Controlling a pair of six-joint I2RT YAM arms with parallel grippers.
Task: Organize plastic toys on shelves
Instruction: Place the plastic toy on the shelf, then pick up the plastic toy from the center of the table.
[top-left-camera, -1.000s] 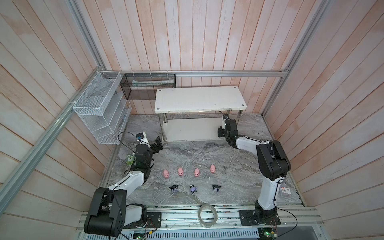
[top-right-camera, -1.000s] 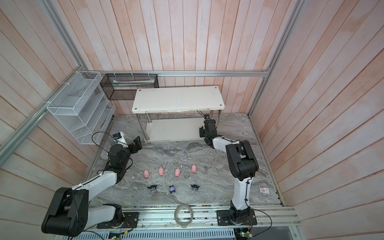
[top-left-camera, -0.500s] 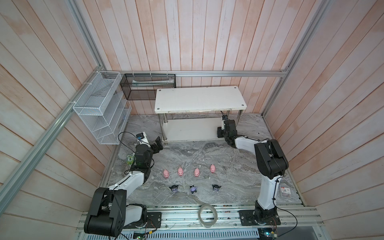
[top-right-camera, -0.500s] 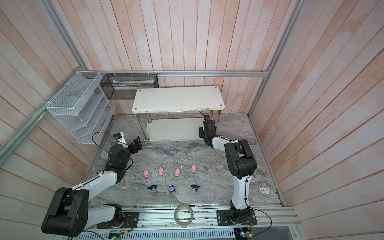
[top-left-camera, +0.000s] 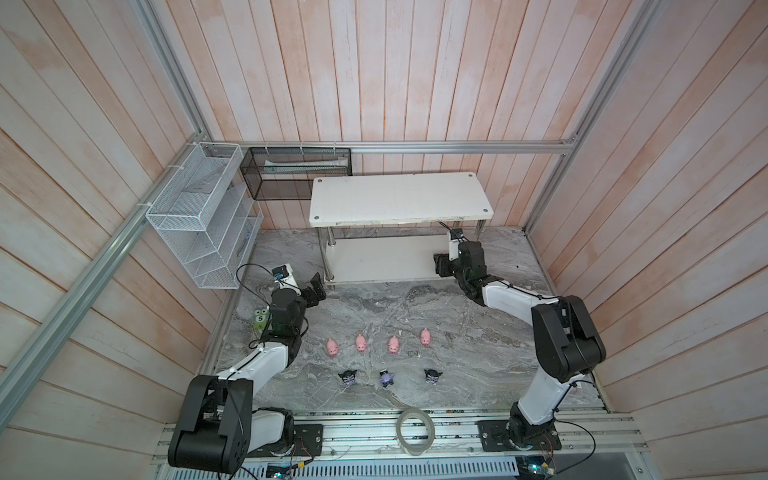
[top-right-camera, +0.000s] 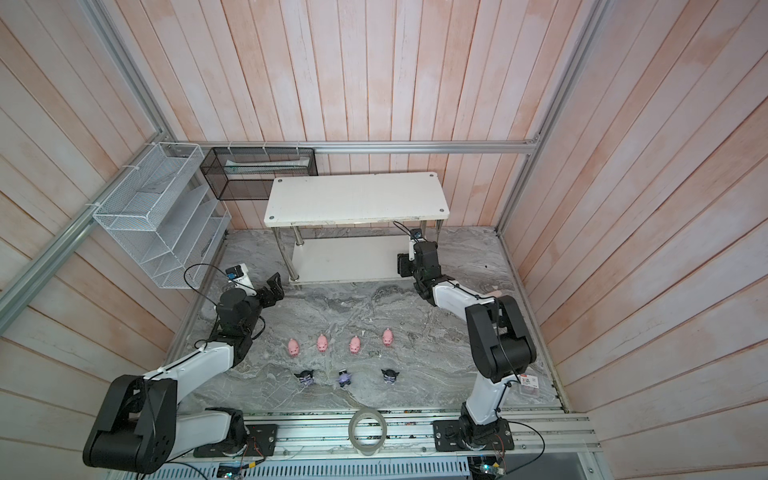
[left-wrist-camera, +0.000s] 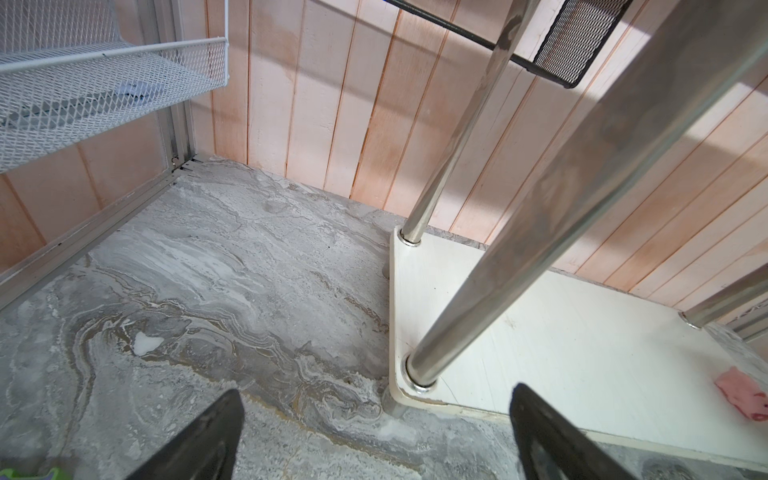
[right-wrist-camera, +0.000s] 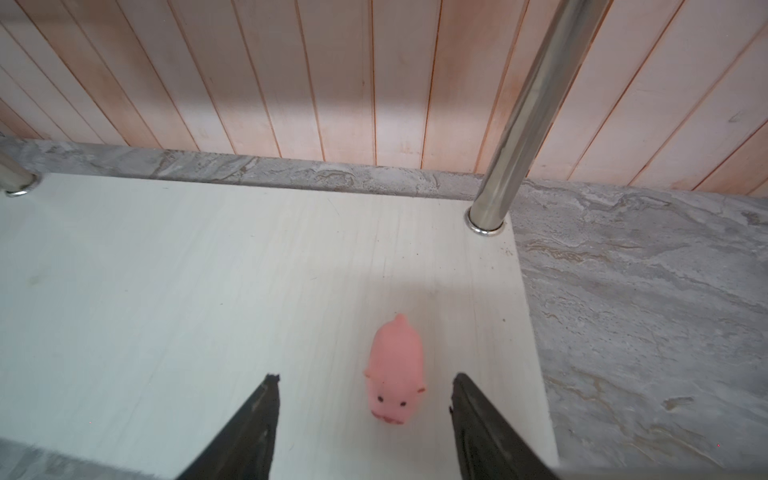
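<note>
Counter (top-left-camera: 478, 332), near side: three dark figurines (top-left-camera: 387, 377) with pointed ears stand in a row, spaced apart and untouched. Just beyond them four pink pigs (top-left-camera: 360, 343) form a second row, also on the marble and not yet shelved. Farther and to the left, the left end effector (top-left-camera: 316, 287) hangs by the near left leg (left-wrist-camera: 540, 216) of the shelves (top-left-camera: 399, 199), jaws spread wide with nothing between them. Farther right, the right end effector (top-left-camera: 440, 265) reaches in over the right end of the lower board (right-wrist-camera: 208, 270). Its wrist view shows a fifth pig (right-wrist-camera: 397, 370) standing on that board, snout toward the camera. The jaws stand apart with a gap on each side, so this pig is released, not gripped. Step in hand, as I read it, is finishing the drop and getting clear. To do it well, spread the jaws a touch more before any move, then back straight out toward the near side. Avoid any sideways sweep, since either finger could clip the pig and tip it or nudge it off the board. Keep clear of the far right leg (right-wrist-camera: 521, 124) and of the top board overhead. The pig sits upright toward the right end, so I would leave it alone. The likely next pick is the rightmost pig on the counter.
</note>
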